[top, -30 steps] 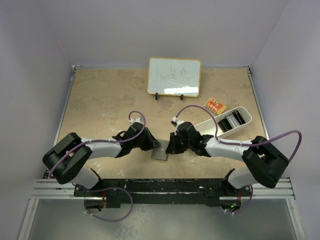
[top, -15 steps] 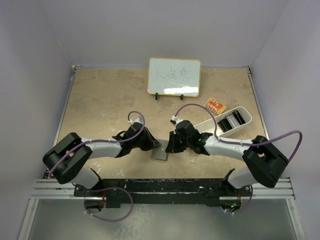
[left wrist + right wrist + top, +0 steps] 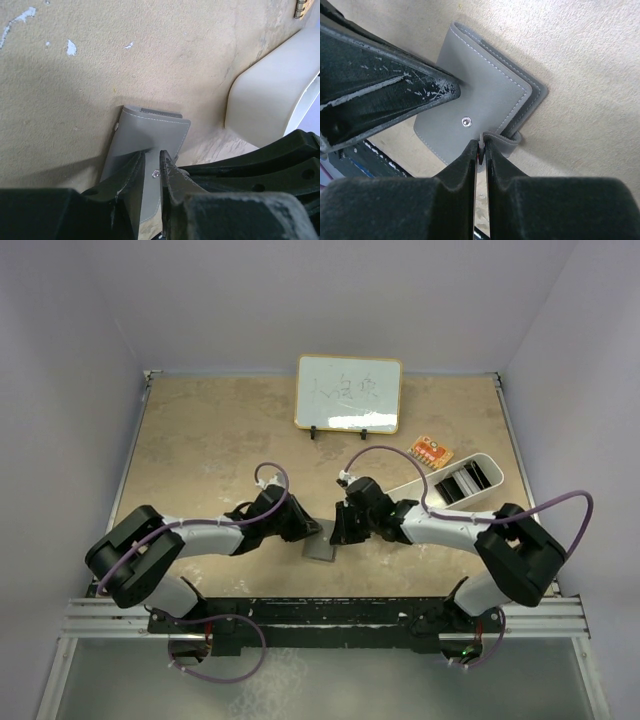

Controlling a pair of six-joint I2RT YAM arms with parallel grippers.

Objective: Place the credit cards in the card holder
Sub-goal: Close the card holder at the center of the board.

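Note:
The grey card holder [image 3: 320, 546] lies folded flat on the table between my two grippers. Its snap stud [image 3: 466, 121] faces up. My right gripper [image 3: 481, 146] is shut on the small snap strap [image 3: 507, 140] that curls off the holder's edge. My left gripper [image 3: 151, 167] has its jaws nearly together, and its tips rest on the holder's face [image 3: 150, 132] with the stud showing in the slit. Its fingers [image 3: 420, 95] cross the right wrist view. One small orange spiral notebook [image 3: 431, 451] lies beyond the tray. A light blue card is not in view.
A white oblong tray [image 3: 478, 462] with dark items inside lies right of the grippers, close to the right arm; its rounded end [image 3: 265, 100] shows in the left wrist view. A small whiteboard [image 3: 348, 393] stands at the back.
The right gripper and forearm have edged slightly left and away from the arm bases, still on the strap. The left arm and the holder have not visibly moved.

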